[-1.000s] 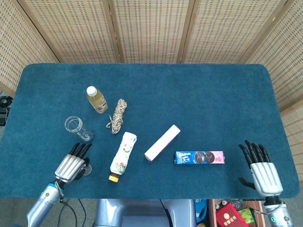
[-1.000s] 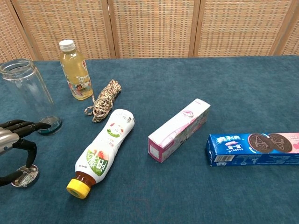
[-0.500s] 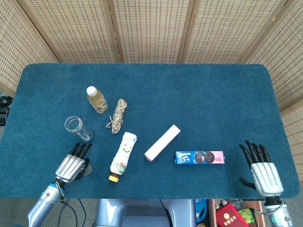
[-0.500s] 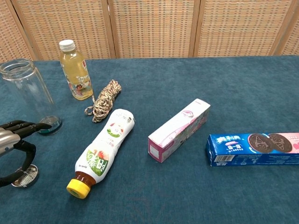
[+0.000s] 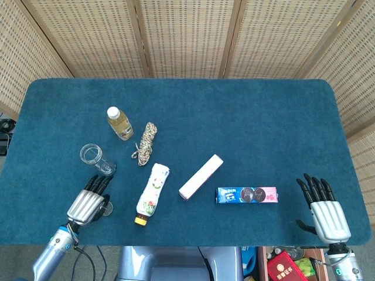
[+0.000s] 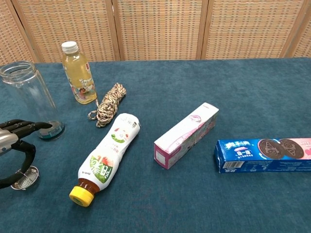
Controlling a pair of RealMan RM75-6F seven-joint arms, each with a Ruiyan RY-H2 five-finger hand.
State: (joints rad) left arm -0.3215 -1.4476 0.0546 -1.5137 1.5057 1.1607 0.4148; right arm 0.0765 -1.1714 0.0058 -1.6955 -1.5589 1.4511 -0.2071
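1. Left hand sits at the table's 8 o'clock corner, fingers curved and apart, gripping nothing, arched over a small round strainer lid.
2. The empty glass jar stands just at 12 o'clock of those fingers.
3. Right hand is way over at 4 o'clock, fingers spread, holding nothing, near the cookie box.

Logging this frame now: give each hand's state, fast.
Left hand: open, fingers curved over a small round metal strainer, holding nothing.
Right hand: open, fingers spread, empty.
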